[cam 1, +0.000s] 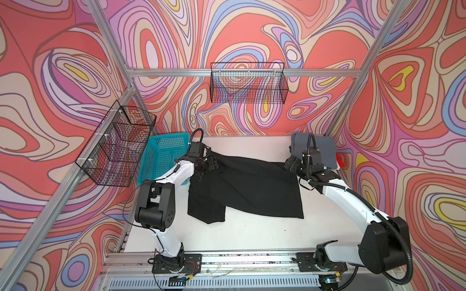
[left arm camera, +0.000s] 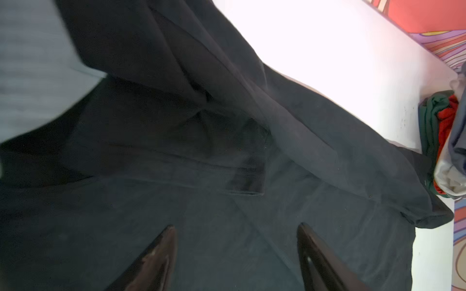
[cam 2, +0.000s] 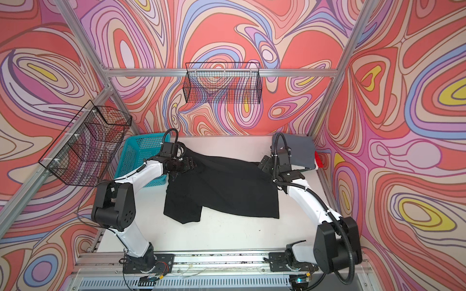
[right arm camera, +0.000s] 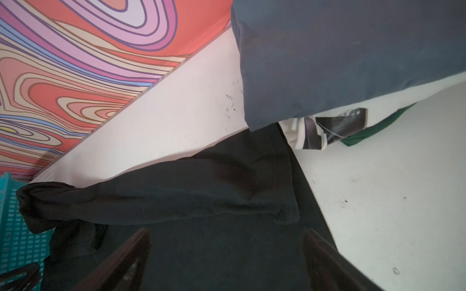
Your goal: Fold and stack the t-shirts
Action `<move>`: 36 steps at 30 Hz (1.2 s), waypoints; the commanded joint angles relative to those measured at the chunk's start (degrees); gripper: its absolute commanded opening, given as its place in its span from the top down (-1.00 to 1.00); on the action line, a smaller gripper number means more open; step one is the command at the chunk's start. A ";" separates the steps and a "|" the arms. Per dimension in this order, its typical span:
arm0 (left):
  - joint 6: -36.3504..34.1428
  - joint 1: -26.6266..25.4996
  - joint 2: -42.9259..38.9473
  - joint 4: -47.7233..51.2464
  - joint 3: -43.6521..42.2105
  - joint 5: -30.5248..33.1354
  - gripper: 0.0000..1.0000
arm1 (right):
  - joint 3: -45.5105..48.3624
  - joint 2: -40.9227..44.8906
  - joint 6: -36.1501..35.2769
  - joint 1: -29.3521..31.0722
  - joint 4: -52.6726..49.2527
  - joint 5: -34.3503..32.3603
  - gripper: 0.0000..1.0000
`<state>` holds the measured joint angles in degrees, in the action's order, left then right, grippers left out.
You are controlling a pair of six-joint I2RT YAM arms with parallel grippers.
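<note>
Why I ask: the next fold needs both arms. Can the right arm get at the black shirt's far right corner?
Probably yes: the right gripper hangs open just above the black shirt there, nothing between them; the grey-topped stack lies beside it.

T-shirts: five. One plain black cloth tee [cam 1: 252, 186] spread mid-table. Four piled at the white table's [cam 1: 252, 236] far right corner: slate-grey tee [cam 1: 325, 148] on top, with white tee [right arm camera: 293, 137], dark green tee [left arm camera: 428, 121] and red tee [left arm camera: 447, 113] under it. Baskets: three. One turquoise perforated plastic basket [cam 1: 164, 151], far left corner. Two black wire-mesh baskets: left-wall basket [cam 1: 118, 141], back-rail basket [cam 1: 248, 83]. White-and-black robot arms: two, left arm [cam 1: 176, 172], right arm [cam 1: 340, 195].
</note>
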<state>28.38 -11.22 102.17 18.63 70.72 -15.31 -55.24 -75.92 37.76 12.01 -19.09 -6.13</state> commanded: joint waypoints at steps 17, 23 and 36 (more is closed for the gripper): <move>-1.17 -4.51 12.21 -0.20 7.88 -0.10 -0.21 | 4.15 1.53 0.75 -0.18 -2.06 0.33 -0.96; -2.53 -4.94 14.62 1.87 10.64 1.90 0.02 | 4.57 1.92 0.64 -0.20 -2.35 0.42 -0.96; -3.86 -5.08 16.53 3.68 13.29 2.71 0.88 | 5.76 2.62 0.44 -0.16 -2.35 0.47 -0.96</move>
<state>25.61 -15.92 117.14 20.32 82.52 -13.41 -50.37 -74.61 38.02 12.01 -21.26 -5.48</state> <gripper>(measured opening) 0.094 0.981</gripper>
